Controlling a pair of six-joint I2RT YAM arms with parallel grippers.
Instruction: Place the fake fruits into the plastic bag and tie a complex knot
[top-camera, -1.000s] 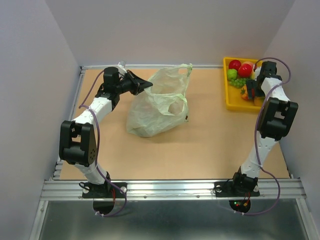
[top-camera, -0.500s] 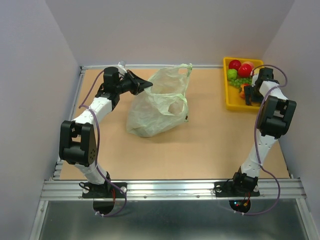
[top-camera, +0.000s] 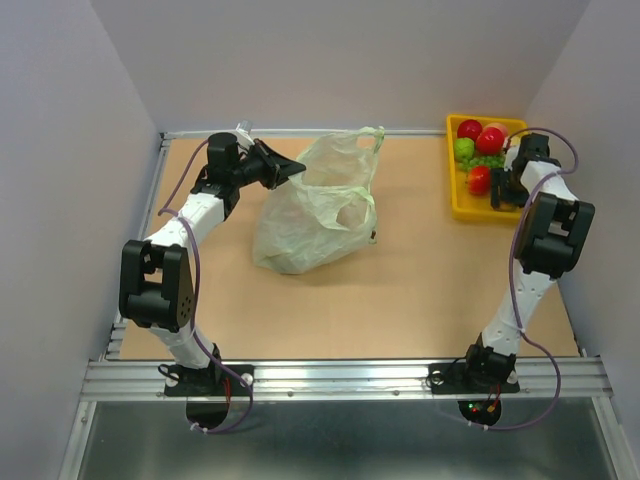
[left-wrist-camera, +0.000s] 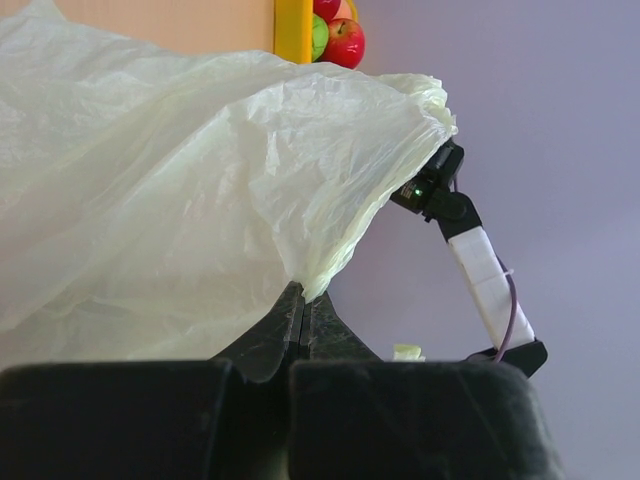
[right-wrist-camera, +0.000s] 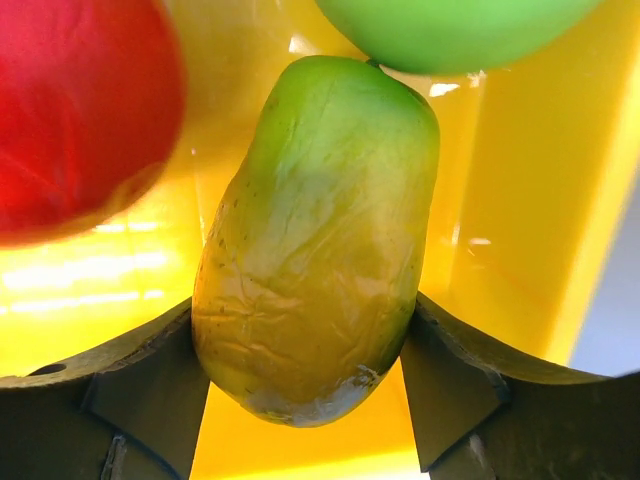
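The pale-green plastic bag (top-camera: 320, 205) lies slumped on the table's left half. My left gripper (top-camera: 297, 172) is shut on the bag's rim (left-wrist-camera: 330, 262), holding that edge up so the bag (left-wrist-camera: 180, 170) drapes away from the jaws. My right gripper (top-camera: 499, 188) is down in the yellow tray (top-camera: 456, 195). Its jaws press both sides of an oblong green-yellow fruit (right-wrist-camera: 320, 240), with the gripper (right-wrist-camera: 303, 308) straddling the fruit's lower end. A red fruit (right-wrist-camera: 80, 110) and a green one (right-wrist-camera: 440, 25) crowd close. The top view shows red fruits (top-camera: 479, 179), a green fruit (top-camera: 463, 148) and grapes (top-camera: 481, 160).
The tray (right-wrist-camera: 520, 200) sits at the table's far right corner, near the right wall. Grey walls enclose the table on three sides. Bare tabletop (top-camera: 420, 260) lies between the bag and the tray.
My right gripper has pushed a little farther into the tray and its jaws have closed in onto the green-yellow fruit. The left arm and bag have stayed put.
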